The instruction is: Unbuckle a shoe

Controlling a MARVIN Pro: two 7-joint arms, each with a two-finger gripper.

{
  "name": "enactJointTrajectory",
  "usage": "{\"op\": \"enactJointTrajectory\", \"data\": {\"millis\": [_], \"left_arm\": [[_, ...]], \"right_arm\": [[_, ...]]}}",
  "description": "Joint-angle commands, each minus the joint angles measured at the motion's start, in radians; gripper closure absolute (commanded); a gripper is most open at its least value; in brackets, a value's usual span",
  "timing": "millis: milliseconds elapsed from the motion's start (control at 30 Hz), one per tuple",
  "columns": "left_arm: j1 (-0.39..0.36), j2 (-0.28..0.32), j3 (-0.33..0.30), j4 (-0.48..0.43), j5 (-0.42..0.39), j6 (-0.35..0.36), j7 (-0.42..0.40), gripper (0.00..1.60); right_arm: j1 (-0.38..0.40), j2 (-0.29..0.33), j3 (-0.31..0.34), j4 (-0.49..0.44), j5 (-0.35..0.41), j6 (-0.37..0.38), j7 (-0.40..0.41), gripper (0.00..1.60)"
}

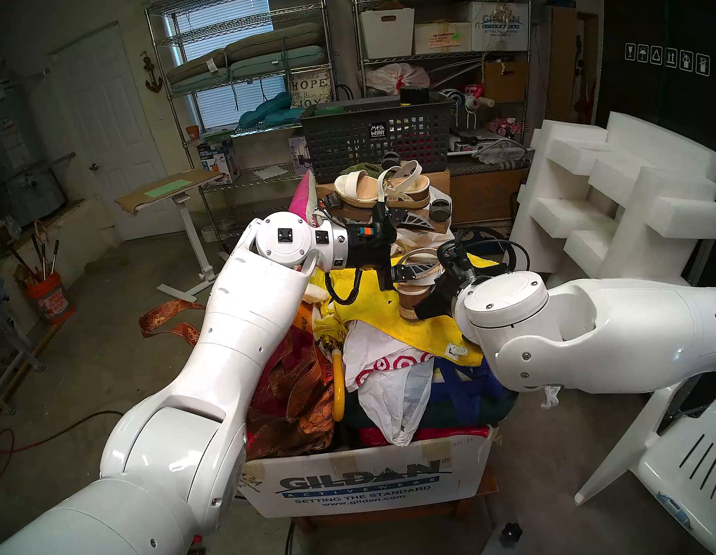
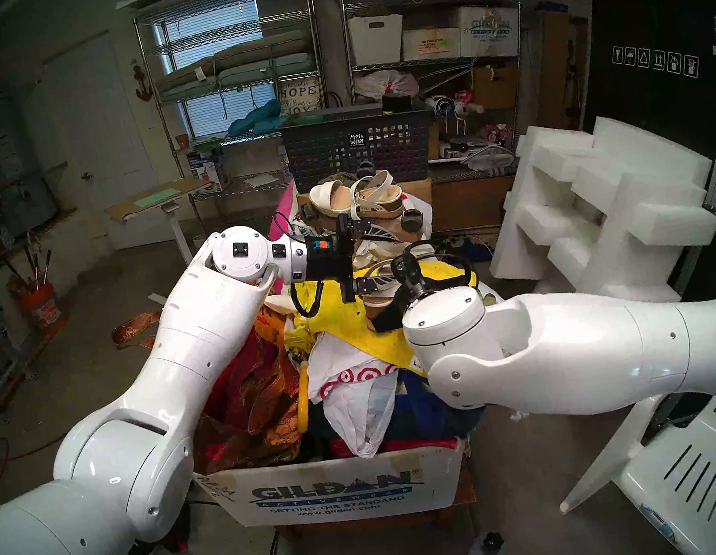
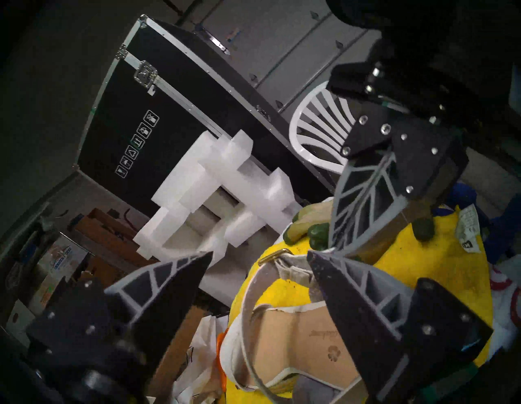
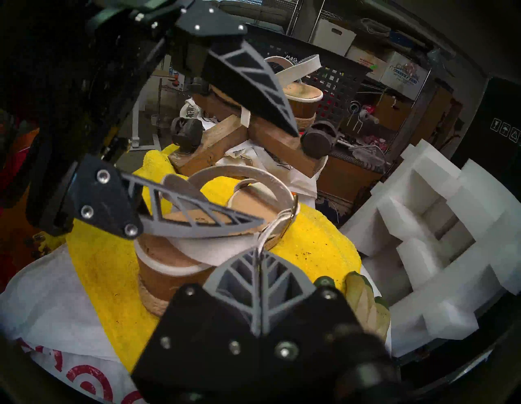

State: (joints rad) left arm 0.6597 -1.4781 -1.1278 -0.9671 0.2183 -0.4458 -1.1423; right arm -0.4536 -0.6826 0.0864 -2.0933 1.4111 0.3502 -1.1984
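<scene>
Grey ribbed fingers of your right gripper point(image 4: 258, 255) are clenched flat together, pinching a thin white strap end by the small metal buckle point(image 4: 291, 210) of the shoe point(image 4: 180, 262). That shoe is the near wedge sandal: tan footbed, brown cork-look heel, rope trim at the base, sitting upright on a fuzzy yellow towel point(image 4: 315, 245) atop the overfilled cardboard box point(image 1: 371, 480).

Your left gripper point(image 3: 259, 255) stands spread wide, nothing between the fingers; one fingertip lies across the footbed inside the ankle loop, the other hangs up high, clear of the shoe. Its lower tip nearly meets your right gripper's tips, so room is tight there.

Beyond the heel, the twin sandal point(image 1: 380, 193) rests on a wooden block with dark caster wheels point(image 4: 318, 139). A green-tipped work glove point(image 4: 363, 302) lies at the towel's right edge. Right of the box: white foam blocks point(image 1: 616, 198), hard-edged, then a black flight case point(image 1: 667, 76). Floor left of the box is open concrete.
</scene>
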Motion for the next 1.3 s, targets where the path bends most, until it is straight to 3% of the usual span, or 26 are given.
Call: {"op": "enactJointTrajectory", "data": {"millis": [0,167,300,433,500,600,833,867,967,1133,1200,1267], "left_arm": [[-0.083,-0.027,0.005,0.021,0.019,-0.031,0.010,0.34],[-0.106,-0.034,0.012,0.041,0.036,-0.047,0.011,0.34],[-0.121,-0.045,0.016,0.066,0.057,-0.054,0.028,0.43],[-0.144,-0.050,0.032,0.102,0.084,-0.063,0.023,0.36],[-0.150,-0.056,0.030,0.119,0.089,-0.069,0.033,0.41],[-0.173,-0.058,0.047,0.142,0.106,-0.083,0.012,0.50],[-0.211,-0.064,0.078,0.181,0.143,-0.115,-0.007,0.47],[-0.213,-0.065,0.080,0.183,0.146,-0.117,-0.007,0.61],[-0.223,-0.073,0.084,0.193,0.151,-0.127,-0.011,0.59],[-0.230,-0.084,0.084,0.210,0.155,-0.140,-0.010,0.80],[-0.234,-0.086,0.084,0.216,0.158,-0.142,-0.014,0.97],[-0.231,-0.087,0.078,0.217,0.154,-0.141,-0.008,1.02]], "right_arm": [[0.013,0.004,0.009,-0.018,-0.011,-0.001,-0.010,1.60],[0.014,0.005,0.010,-0.025,-0.013,-0.001,-0.013,1.60],[0.015,0.008,0.010,-0.031,-0.016,-0.001,-0.016,1.60],[0.017,0.011,0.010,-0.037,-0.019,0.002,-0.021,1.60],[0.017,0.012,0.010,-0.040,-0.020,0.003,-0.024,1.60],[0.017,0.014,0.011,-0.045,-0.019,0.003,-0.026,1.60],[0.018,0.016,0.010,-0.050,-0.020,0.007,-0.028,1.60],[0.018,0.016,0.010,-0.050,-0.021,0.007,-0.028,1.60],[0.019,0.014,0.010,-0.050,-0.022,0.008,-0.027,1.60],[0.020,0.012,0.011,-0.049,-0.023,0.010,-0.027,1.60],[0.019,0.013,0.011,-0.049,-0.022,0.011,-0.027,1.60],[0.020,0.013,0.012,-0.050,-0.022,0.012,-0.027,1.60]]}}
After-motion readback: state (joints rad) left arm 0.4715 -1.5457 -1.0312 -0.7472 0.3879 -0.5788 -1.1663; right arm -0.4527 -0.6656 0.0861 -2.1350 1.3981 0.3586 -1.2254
